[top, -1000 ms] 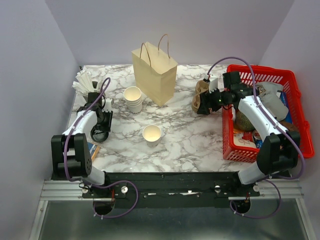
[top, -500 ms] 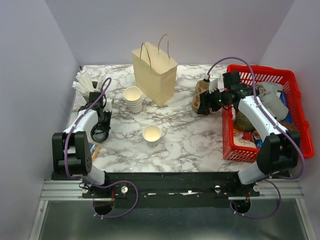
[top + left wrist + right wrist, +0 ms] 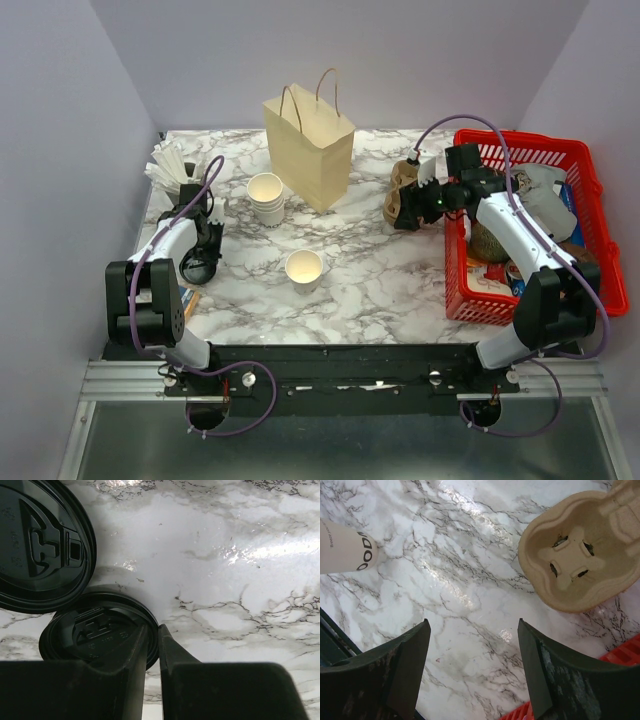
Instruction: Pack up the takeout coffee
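No lidded cup shows in any view. A lidless white paper cup [image 3: 304,266] stands alone at the table's middle. A tan paper bag [image 3: 312,150] stands upright at the back. My left gripper [image 3: 200,258] is low at the table's left edge. In the left wrist view my left gripper [image 3: 153,627] is shut on the rim of a loose black lid [image 3: 95,635], and a second black lid [image 3: 40,545] lies beside it. My right gripper [image 3: 405,215] hovers open and empty over bare marble [image 3: 472,625], next to a brown pulp cup carrier [image 3: 580,560].
A stack of lidless white cups [image 3: 266,196] stands left of the bag. A red basket [image 3: 590,240] full of items fills the right side. White straws [image 3: 168,165] sit at the back left. A white cup's side [image 3: 345,550] shows at the right wrist view's left edge.
My left arm's elbow has shifted slightly while its gripper stays at the lids. The right arm has not moved.
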{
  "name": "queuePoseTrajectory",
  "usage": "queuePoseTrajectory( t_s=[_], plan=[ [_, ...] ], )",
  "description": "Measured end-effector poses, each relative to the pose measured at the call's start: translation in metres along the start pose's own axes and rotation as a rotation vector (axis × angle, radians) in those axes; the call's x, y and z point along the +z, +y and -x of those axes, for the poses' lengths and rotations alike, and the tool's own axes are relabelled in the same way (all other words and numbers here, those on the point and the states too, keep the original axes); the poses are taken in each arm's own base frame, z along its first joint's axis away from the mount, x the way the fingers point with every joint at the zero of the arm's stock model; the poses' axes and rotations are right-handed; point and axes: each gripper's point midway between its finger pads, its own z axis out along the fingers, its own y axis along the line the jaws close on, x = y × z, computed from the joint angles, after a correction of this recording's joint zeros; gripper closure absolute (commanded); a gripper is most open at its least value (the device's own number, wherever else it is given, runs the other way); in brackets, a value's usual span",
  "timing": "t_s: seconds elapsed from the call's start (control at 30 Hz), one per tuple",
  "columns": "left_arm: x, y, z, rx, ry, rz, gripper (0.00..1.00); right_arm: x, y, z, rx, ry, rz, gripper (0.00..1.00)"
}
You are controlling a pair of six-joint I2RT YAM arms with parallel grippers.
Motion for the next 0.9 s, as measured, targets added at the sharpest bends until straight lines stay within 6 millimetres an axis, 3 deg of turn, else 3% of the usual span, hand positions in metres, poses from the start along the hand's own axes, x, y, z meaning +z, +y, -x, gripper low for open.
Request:
queuePoseTrajectory(
  t_s=[0.33, 0.63, 0.9],
  plan=[
    [0.0, 0.0, 0.0, 0.006, 0.0, 0.0, 1.0, 0.001, 0.0, -0.002, 0.002, 0.004, 0.0, 0.2],
    [-0.002, 0.001, -0.001, 0.019, 0.008, 0.004, 1.0, 0.001, 0.0, -0.003, 0.003, 0.006, 0.001, 0.2],
    [-0.042, 0.01, 0.016, 0.096, -0.077, 0.055, 1.0, 0.001, 0.0, -0.003, 0.003, 0.005, 0.001, 0.2]
  ],
)
